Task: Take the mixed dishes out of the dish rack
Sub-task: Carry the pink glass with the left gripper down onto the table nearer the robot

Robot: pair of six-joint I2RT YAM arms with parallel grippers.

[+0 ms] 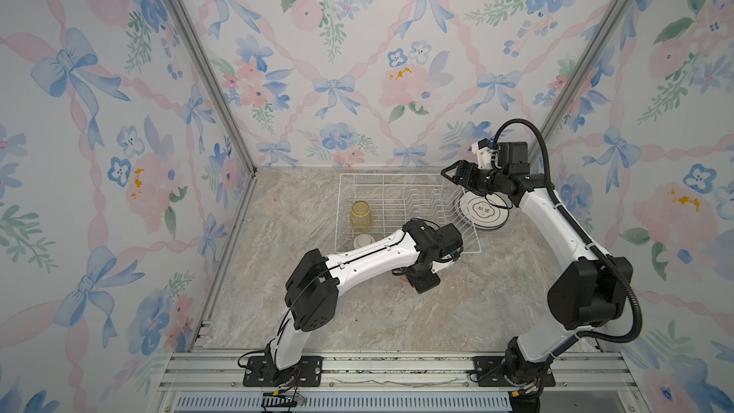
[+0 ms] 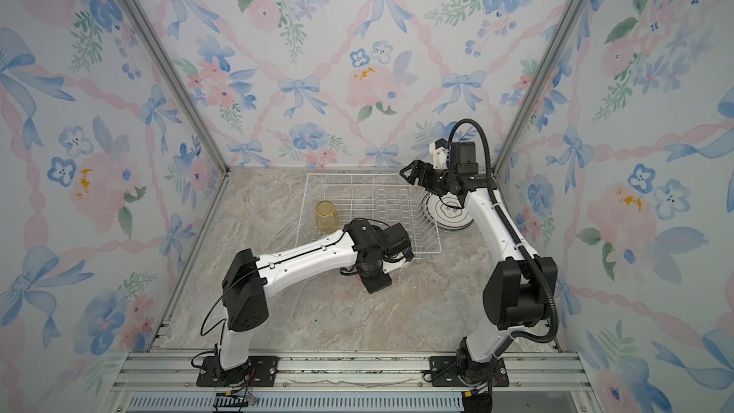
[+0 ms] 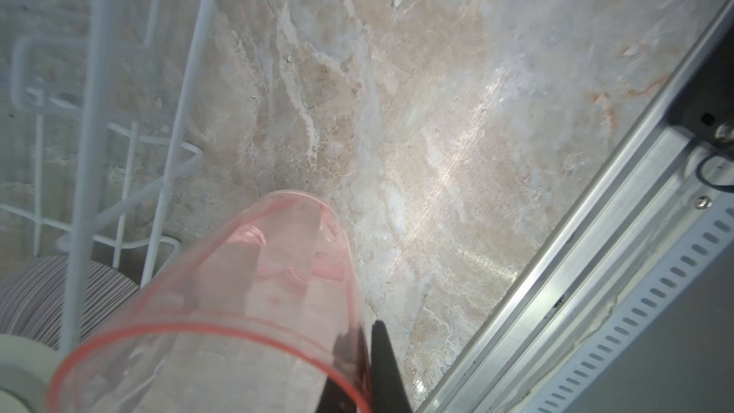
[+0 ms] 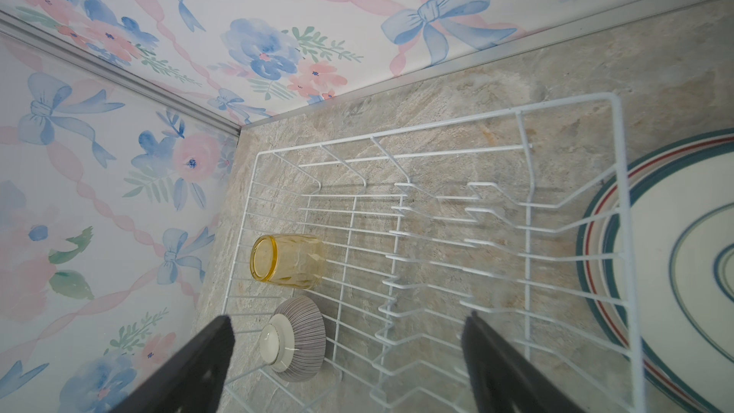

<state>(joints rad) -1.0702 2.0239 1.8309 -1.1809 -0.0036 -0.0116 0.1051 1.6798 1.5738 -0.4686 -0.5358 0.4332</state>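
Pink translucent plastic fills the near view: the pink tumbler point(image 3: 254, 292) is clamped in the left hand point(image 3: 365, 351), whose fingers are shut on the wall at its mouth, apparently one inside and one outside. A rim pinch likely suits a cup too wide to span. It hangs tilted over the marbled stone counter point(image 3: 437, 113), just outside the near edge of the white wire dish rack point(image 4: 433, 240), so it seems on its way to a resting place; whether its base touches the counter I cannot tell.

Inside the rack, at its left end, the small purple-striped bowl point(image 4: 302, 339) sits foot up, and beyond it stands the yellow translucent tumbler point(image 4: 288, 262). The upright plate prongs are empty. The round white dark-rimmed plates point(image 1: 482, 210) lie stacked flat on the counter just beside the rack's right side, probably to save room.

Farthest back, the right hand point(image 4: 349, 317) hovers over the rack's far right corner, spread wide and holding nothing.
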